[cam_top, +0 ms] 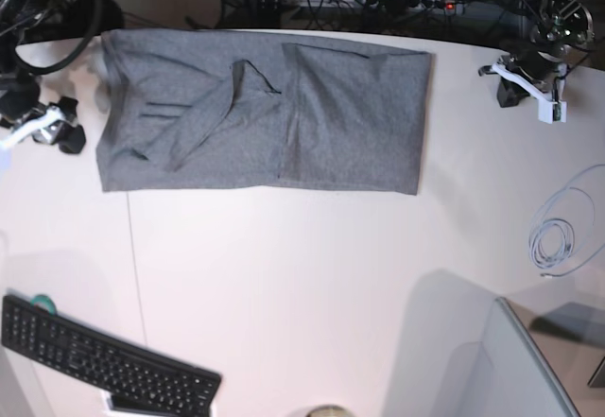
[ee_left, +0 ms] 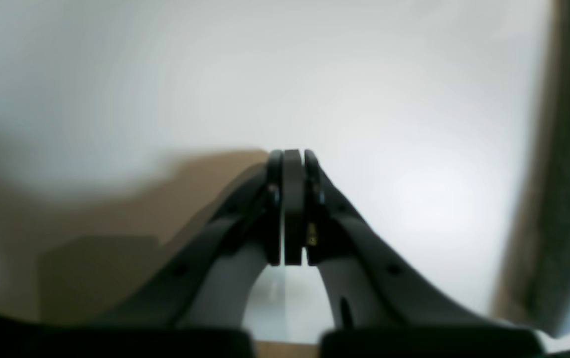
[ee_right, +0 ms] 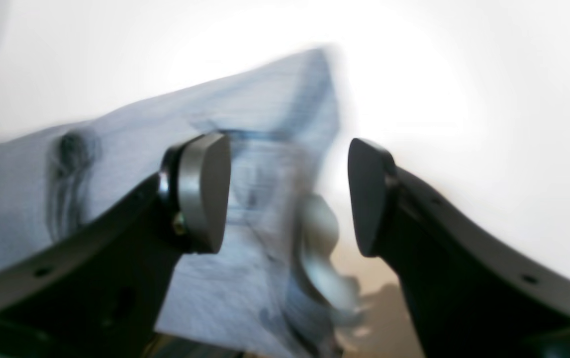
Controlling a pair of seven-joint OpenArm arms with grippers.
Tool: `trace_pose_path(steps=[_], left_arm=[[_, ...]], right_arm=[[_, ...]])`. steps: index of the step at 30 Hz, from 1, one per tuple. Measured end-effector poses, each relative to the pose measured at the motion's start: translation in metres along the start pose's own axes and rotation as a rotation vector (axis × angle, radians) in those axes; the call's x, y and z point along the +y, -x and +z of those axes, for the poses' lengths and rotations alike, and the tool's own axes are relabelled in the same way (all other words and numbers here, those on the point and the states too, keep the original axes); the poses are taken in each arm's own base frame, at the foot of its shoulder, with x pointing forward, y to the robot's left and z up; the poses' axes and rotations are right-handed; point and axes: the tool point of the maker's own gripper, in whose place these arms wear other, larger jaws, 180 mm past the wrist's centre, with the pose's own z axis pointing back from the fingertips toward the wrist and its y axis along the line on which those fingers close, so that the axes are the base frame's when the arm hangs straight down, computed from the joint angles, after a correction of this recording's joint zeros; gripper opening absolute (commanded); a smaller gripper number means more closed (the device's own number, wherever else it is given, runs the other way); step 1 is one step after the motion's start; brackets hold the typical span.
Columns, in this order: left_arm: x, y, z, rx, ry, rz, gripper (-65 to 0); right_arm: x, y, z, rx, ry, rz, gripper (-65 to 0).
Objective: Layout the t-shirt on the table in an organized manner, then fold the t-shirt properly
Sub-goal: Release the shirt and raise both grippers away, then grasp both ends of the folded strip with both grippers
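A: Start at the left of the base view. What do you see?

B: The right hand [cam_top: 52,126] is above the counter [cam_top: 302,275] just beside the left edge of the t-shirt [cam_top: 265,114]. In its wrist view the two pads [ee_right: 205,191] stand well apart with nothing pinched between them; blurred grey cloth lies beyond the gap.

A: So released. And the shirt itself?

B: It lies along the far side of the counter as a wide grey rectangle, both side portions folded inward. The left half carries a loose diagonal flap and some creases, the right half is smoother, with a straight fold line down the middle.

A: Anything nearer the camera?

B: A black keyboard [cam_top: 104,365] at the lower left corner, well apart from the shirt. A coiled white cable [cam_top: 553,242] lies toward the right edge.

A: And the left hand?

B: The left hand [cam_top: 529,86] is at the far right, clear of the shirt. Its wrist view shows the jaws clenched together, empty, over bare white counter.
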Motion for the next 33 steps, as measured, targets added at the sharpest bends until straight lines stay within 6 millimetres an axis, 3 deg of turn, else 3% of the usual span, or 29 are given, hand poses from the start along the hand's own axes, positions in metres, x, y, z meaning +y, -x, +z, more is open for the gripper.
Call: trace_pose_path(steps=[4,8,12,18,25,30,33], left_arm=[[-0.021,0.002,-0.008,0.013,0.056,-0.03,-65.0],[-0.039,-0.001,-0.015,0.006,0.098,-0.042,-65.0],[-0.048,-0.006,-0.02,0.001,0.122,-0.061,-65.0],[-0.061,-0.012,-0.026,-0.009,0.145,-0.064,-65.0],[-0.066,-0.017,-0.03,-0.01,0.152,-0.071,-65.0],[-0.074,-0.022,-0.036,-0.019,0.16,-0.065,-65.0],[-0.077,-0.02,-0.036,-0.021,0.165,-0.057,-65.0]], right_arm=[[-0.023,0.019,-0.01,0.097,-0.004,-0.066,-19.4],[-0.012,0.038,-0.02,0.127,-0.157,-0.106,-18.8],[-0.013,0.057,-0.025,0.189,-0.173,-0.131,-18.8],[0.024,0.07,-0.041,0.265,-0.258,-0.038,-18.8],[0.053,0.09,-0.049,0.355,-0.323,0.043,-19.5],[0.064,0.094,-0.052,0.378,-0.348,0.07,-19.5],[0.066,0.085,-0.055,0.353,-0.351,0.075,-19.7]])
